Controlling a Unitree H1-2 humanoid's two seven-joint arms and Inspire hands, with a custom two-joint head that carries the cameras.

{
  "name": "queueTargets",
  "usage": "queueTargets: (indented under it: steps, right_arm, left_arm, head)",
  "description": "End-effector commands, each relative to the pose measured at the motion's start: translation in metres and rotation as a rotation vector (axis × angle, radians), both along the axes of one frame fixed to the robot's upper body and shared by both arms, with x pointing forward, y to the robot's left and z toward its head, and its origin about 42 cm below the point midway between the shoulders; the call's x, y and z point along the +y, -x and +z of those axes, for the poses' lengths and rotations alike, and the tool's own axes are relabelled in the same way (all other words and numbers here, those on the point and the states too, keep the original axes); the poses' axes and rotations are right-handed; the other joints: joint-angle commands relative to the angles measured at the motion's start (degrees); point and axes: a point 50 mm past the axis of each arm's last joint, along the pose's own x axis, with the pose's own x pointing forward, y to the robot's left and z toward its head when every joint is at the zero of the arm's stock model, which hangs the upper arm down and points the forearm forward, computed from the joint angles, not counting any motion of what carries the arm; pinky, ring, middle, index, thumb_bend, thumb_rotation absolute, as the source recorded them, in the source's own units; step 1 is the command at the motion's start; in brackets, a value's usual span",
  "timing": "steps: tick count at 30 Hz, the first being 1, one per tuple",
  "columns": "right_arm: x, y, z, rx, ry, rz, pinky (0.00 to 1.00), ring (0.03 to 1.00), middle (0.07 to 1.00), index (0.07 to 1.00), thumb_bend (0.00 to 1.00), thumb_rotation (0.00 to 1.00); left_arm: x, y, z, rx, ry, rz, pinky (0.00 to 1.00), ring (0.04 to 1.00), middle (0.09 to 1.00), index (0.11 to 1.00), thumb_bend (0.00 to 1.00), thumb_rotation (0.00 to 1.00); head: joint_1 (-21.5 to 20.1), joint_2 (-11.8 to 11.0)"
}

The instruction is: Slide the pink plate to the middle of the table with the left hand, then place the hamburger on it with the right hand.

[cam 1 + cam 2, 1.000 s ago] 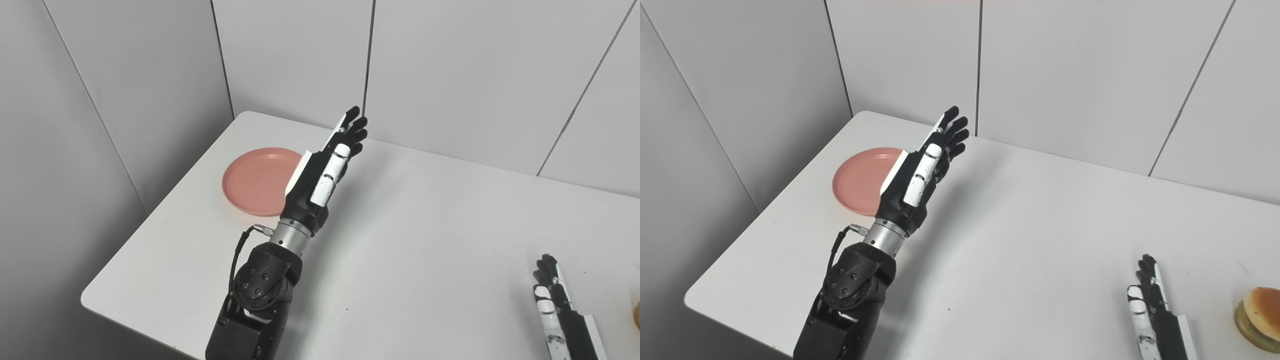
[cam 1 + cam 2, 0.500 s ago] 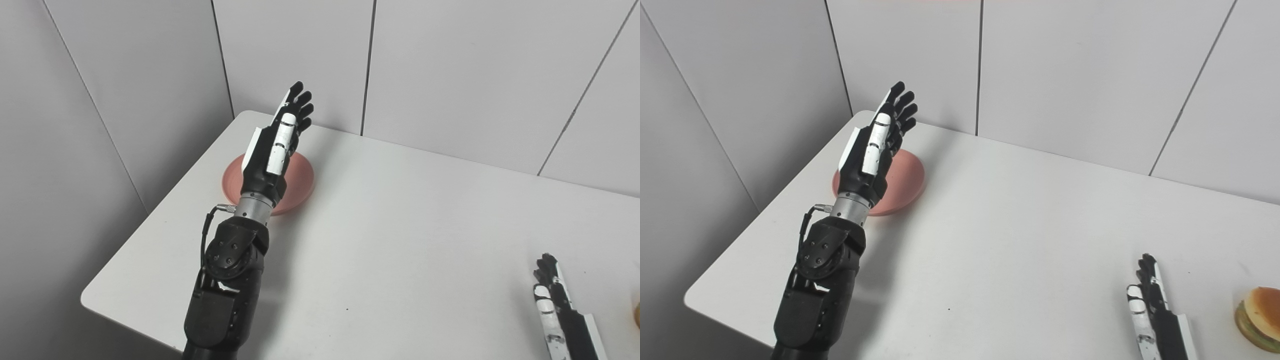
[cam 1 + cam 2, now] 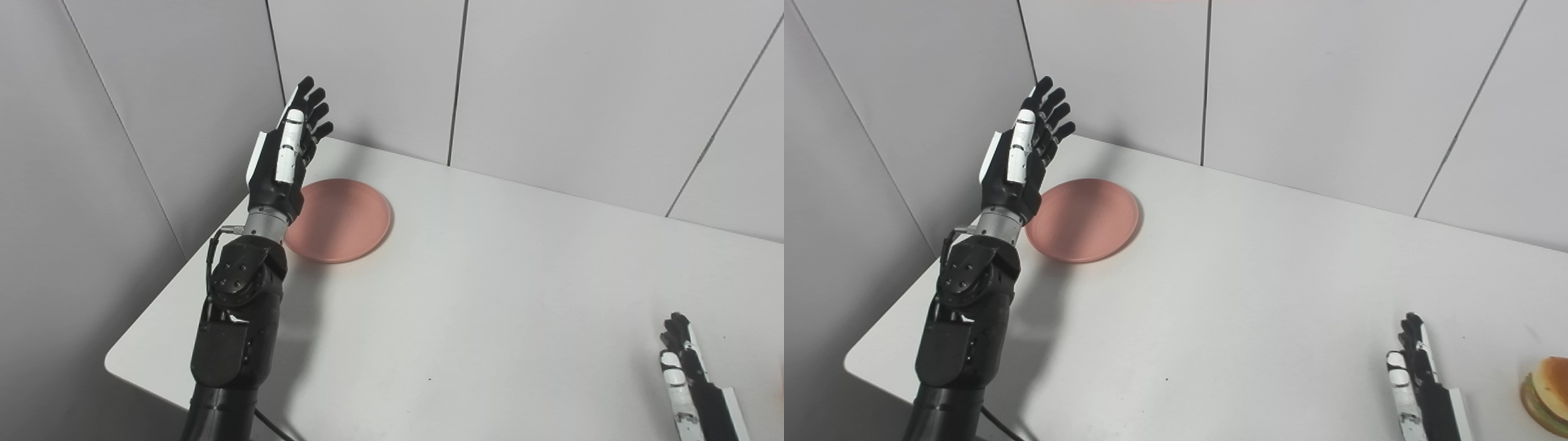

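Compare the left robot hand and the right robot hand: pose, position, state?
Left robot hand is raised above the table's far left corner, fingers pointing up, just left of the pink plate; right robot hand lies low near the front right of the table, beside the hamburger. The left arm shows in full, the right only partly. Shared: both hold nothing, fingers extended, and touch neither plate nor hamburger.

A white table (image 3: 1249, 288) with rounded corners stood in a corner of grey wall panels. A pink plate (image 3: 1087, 219) lay flat on it near the far left corner, and a hamburger (image 3: 1545, 395) sat at the near right edge, well apart from the plate
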Motion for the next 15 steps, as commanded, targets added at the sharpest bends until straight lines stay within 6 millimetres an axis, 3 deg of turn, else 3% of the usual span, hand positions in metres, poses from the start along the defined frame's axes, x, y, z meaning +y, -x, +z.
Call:
queueTargets:
  steps: [1, 15]
  right_arm:
    - [-0.002, 0.002, -0.005, 0.013, 0.010, -0.002, 1.00, 1.000, 1.000, 1.000, 0.21, 1.00]
    - [-0.002, 0.002, -0.005, 0.001, 0.013, -0.004, 1.00, 1.000, 1.000, 1.000, 0.20, 1.00]
  left_arm:
    - [0.012, -0.005, 0.024, -0.075, -0.017, 0.019, 0.91, 0.940, 0.943, 0.933, 0.41, 1.00]
    - [0.057, -0.022, 0.014, -0.025, 0.052, 0.073, 0.91, 0.915, 0.918, 0.908, 0.41, 1.00]
  head:
    - [-0.07, 0.07]
    - [0.33, -0.16]
